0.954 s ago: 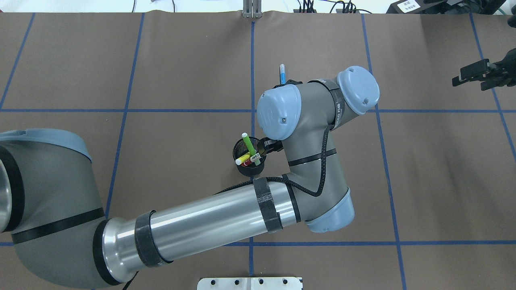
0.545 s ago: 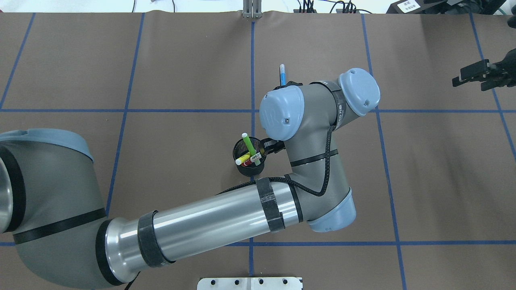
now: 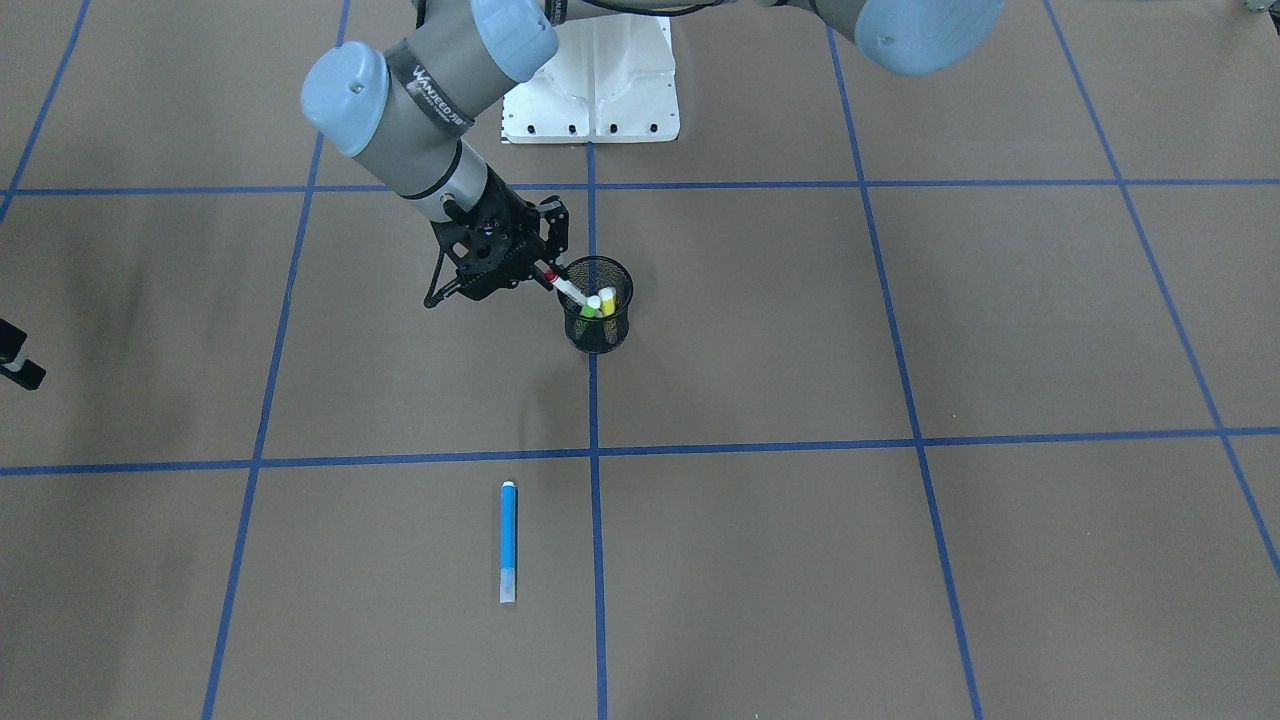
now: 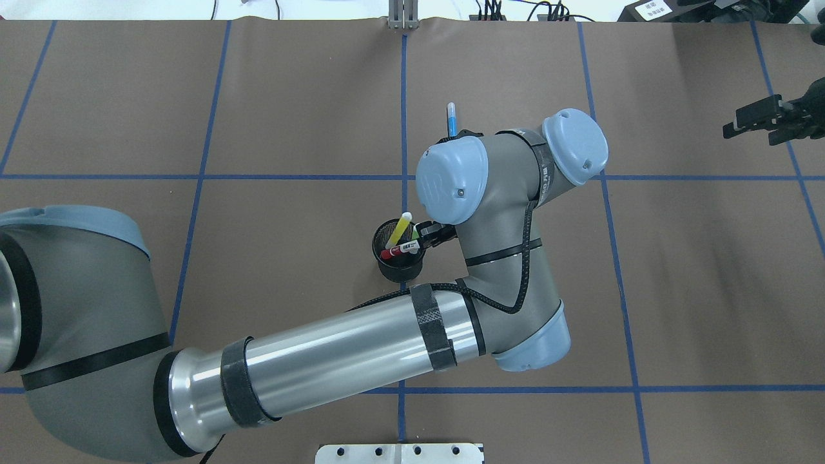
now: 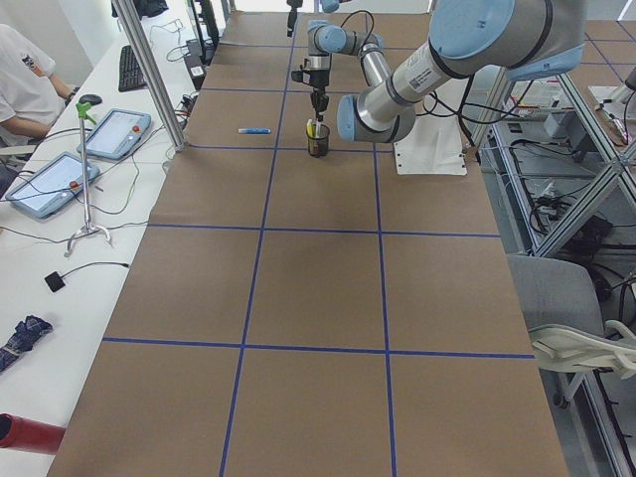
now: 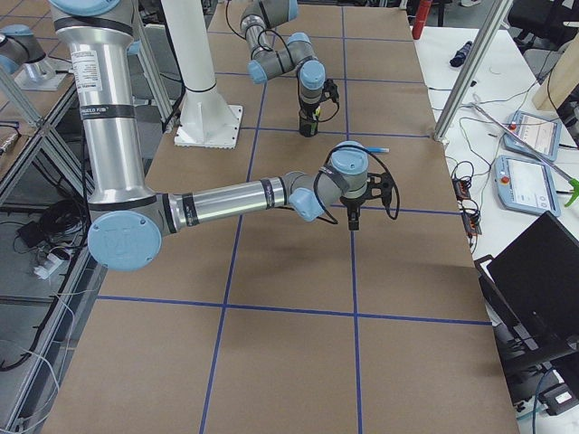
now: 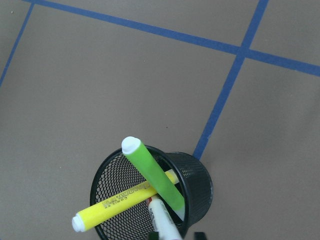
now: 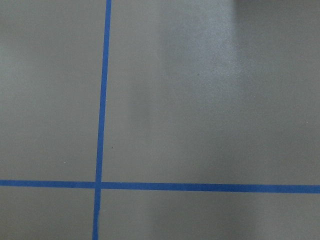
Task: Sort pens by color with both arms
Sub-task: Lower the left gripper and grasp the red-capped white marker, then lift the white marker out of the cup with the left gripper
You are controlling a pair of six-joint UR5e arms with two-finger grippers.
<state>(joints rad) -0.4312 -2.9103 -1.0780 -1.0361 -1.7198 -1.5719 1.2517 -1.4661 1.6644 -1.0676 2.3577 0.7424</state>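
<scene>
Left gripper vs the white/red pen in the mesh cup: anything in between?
Nothing visible. The white/red pen sits between the fingers of the left gripper at the rim of the mesh cup. In the wrist view the green pen leans close beside it, across the yellow pen, and might drag on lift-out.

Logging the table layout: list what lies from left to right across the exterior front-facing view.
right gripper → blue pen → black mesh cup. Left out: the left gripper, shut on the white pen with red ends, since it overlaps both the blue pen and the cup.
</scene>
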